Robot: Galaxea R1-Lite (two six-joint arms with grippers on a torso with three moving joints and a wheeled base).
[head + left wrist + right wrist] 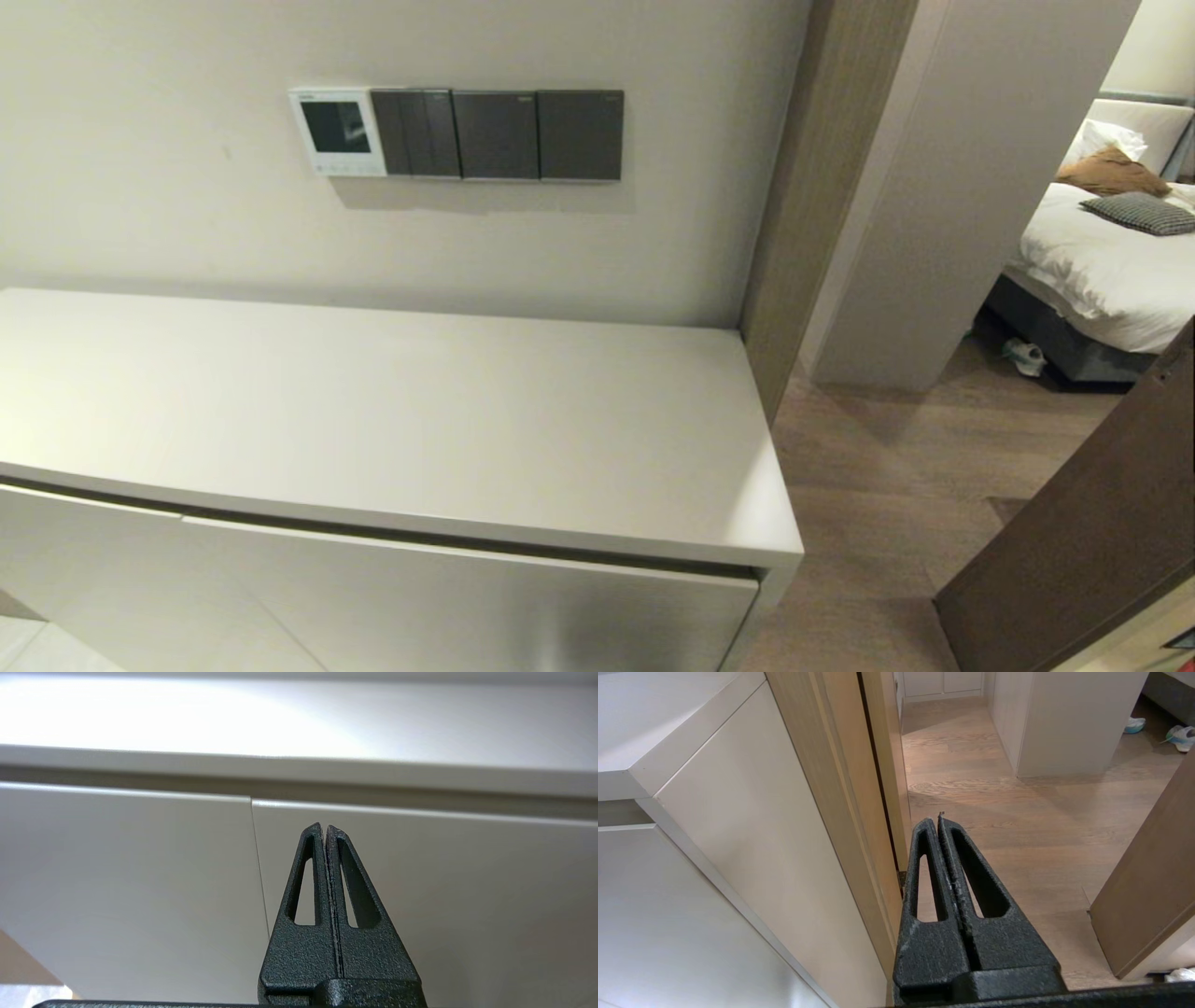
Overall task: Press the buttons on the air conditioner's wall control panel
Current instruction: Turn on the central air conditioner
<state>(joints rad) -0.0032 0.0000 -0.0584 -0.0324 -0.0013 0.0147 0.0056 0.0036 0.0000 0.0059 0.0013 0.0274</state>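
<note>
With its two black slotted fingers pressed flat together and nothing between them, the left gripper (325, 828) hangs low in front of the pale grey cabinet (140, 868), pointing at the door fronts just beside the thin seam where two doors meet, below the overhanging front edge of the cabinet top. The right gripper (940, 820) is clenched the same way, empty, and sits beside the cabinet's right end panel, near the light wooden door frame (840, 788), above the wood-plank floor (1008, 812). Neither arm shows in the head view. The small square white plastic wall control panel (337, 132) with its dark rectangular screen is mounted on the beige wall above the cabinet's back edge, toward the left. Its row of tiny white buttons (340, 167) runs along its bottom edge. Three dark grey switch plates (497, 134) touch its right side in a row.
</note>
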